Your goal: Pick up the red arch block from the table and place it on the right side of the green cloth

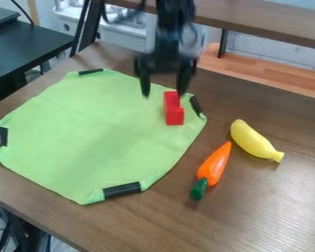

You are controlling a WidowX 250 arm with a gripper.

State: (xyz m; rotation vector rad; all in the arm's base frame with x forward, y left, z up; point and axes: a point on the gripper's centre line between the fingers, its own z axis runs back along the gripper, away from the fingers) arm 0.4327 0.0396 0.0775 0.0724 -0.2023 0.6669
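No text, label, brand, number or sign can be read on anything here.

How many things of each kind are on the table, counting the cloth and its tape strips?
Red block: 1 (looks like one piece)
Carrot: 1
Banana: 1
Green cloth: 1
Black tape strips on the cloth's edge: 4
Total: 8
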